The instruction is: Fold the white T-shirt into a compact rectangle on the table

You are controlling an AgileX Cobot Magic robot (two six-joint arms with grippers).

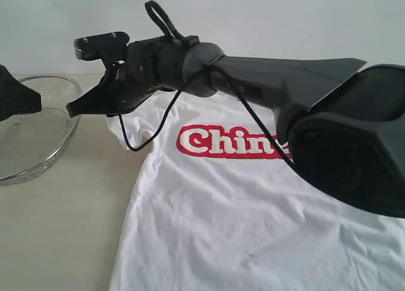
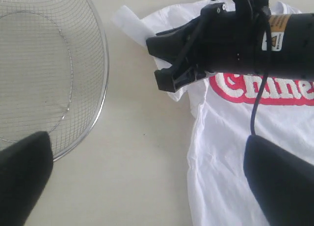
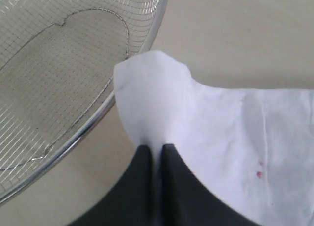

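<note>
Your right gripper (image 3: 155, 150) is clenched on a sleeve of the shirt (image 1: 240, 221) beside the basket (image 1: 31, 133), your left gripper (image 2: 147, 157) stands released and empty, and the shirt lies spread on the table (image 1: 57, 240), all folding outstanding.

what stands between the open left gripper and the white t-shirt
Nothing visible lies between the left gripper and the white T-shirt's side edge; the right gripper, shut on the sleeve, hangs over the shoulder.

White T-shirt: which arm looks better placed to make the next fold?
Right, I'd say: the right tool is shut on the white T-shirt's sleeve beside the basket; the left tool hangs open, holding nothing.
</note>
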